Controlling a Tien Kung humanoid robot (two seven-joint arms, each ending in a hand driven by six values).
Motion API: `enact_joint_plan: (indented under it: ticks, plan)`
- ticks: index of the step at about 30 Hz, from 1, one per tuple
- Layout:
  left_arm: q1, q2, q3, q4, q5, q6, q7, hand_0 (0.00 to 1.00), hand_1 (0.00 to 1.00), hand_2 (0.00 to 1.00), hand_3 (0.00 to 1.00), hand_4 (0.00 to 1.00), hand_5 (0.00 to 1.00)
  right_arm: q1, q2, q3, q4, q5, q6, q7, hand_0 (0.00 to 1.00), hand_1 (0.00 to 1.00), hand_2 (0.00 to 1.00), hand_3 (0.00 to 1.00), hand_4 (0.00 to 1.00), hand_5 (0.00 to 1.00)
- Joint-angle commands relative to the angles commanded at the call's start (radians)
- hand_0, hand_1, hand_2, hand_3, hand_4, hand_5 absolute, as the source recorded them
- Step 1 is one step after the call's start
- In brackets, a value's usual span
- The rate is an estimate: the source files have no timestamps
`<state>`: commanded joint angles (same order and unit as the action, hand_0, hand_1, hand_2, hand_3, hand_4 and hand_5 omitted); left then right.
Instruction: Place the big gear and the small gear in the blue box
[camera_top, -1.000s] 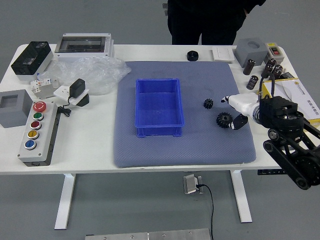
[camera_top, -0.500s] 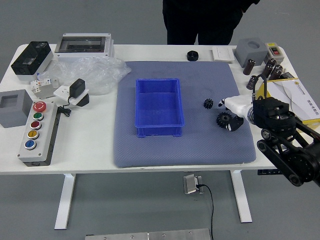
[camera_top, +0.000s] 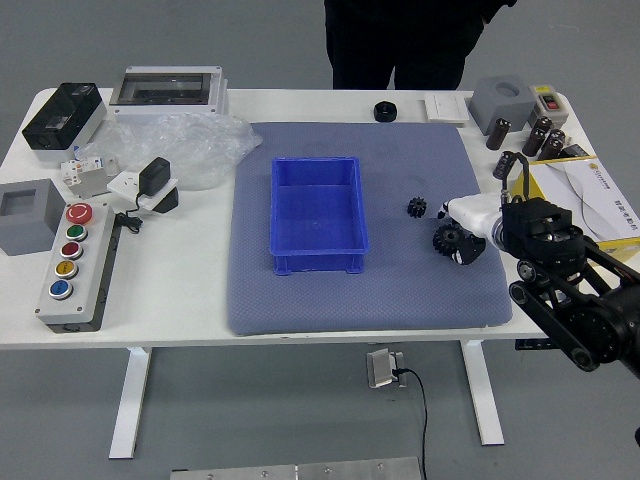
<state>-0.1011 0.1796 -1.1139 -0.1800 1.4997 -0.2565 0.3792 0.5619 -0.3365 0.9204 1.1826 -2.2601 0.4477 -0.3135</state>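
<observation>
"Where are the two gears?"

"Both on the grey-blue rectangular mat (camera_top: 370, 300), right of the open, rectangular blue plastic box (camera_top: 318, 263). The big black toothed gear (camera_top: 446, 238) sits nearer us; the small black toothed gear (camera_top: 417, 207) is beyond it and a little left. They're apart."

"And the robot's white-and-black right hand (camera_top: 478, 212)?"

"Reaching in from the right, across the mat's right edge. Its fingers (camera_top: 449, 209) are spread well open and hold nothing. The thumb (camera_top: 467, 250) is at the big gear's right side; whether it touches, I can't tell."

"How much room to the box?"

"A bare strip of mat runs from its right wall to the small gear, and a wider one to the big gear. There's open mat on the near side of the big gear too, down to the edge, which lies close to the near edge of the white bench (camera_top: 180, 300)."

"Anything along the far side?"

"A short, round black piece (camera_top: 385, 112) just past the mat's far edge, and a person in dark clothes (camera_top: 400, 45) standing behind the bench."
</observation>
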Motion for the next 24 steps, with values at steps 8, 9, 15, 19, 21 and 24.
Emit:
enact_joint_plan:
  ticks: [8,9,15,19,21,24]
  plan:
    - [0.0,-0.001,0.001,0.0,-0.003,0.001,-0.001,0.853,0.833,0.828,0.834,0.749,0.388,-0.001,0.004,-0.002,-0.014,-0.007,-0.009,0.0,0.781,0.705,0.727,0.795,0.732,0.119]
    - [0.0,-0.001,0.001,0.0,-0.003,0.001,-0.001,0.853,0.833,0.828,0.834,0.749,0.388,-0.002,0.005,-0.002,-0.015,-0.009,-0.01,0.0,0.781,0.705,0.727,0.795,0.732,0.119]
    - [0.0,-0.002,0.001,0.0,-0.003,0.001,-0.001,0.853,0.833,0.828,0.834,0.749,0.388,-0.004,0.009,-0.005,-0.019,-0.009,-0.018,-0.003,0.718,0.658,0.68,0.715,0.727,0.123]
    - [0.0,-0.002,0.0,0.0,-0.003,0.001,-0.001,0.853,0.831,0.828,0.834,0.749,0.388,-0.005,0.012,-0.007,-0.022,-0.009,-0.024,-0.006,0.65,0.596,0.611,0.606,0.719,0.136]
    - [0.0,-0.002,0.0,0.0,-0.002,0.001,-0.001,0.853,0.831,0.828,0.834,0.749,0.388,-0.005,0.013,-0.007,-0.023,-0.009,-0.029,-0.008,0.65,0.596,0.611,0.606,0.719,0.136]
    - [0.0,-0.002,-0.001,0.0,-0.002,0.001,0.0,0.853,0.831,0.828,0.834,0.749,0.388,-0.005,0.015,-0.007,-0.026,-0.009,-0.043,-0.012,0.65,0.596,0.611,0.606,0.719,0.136]
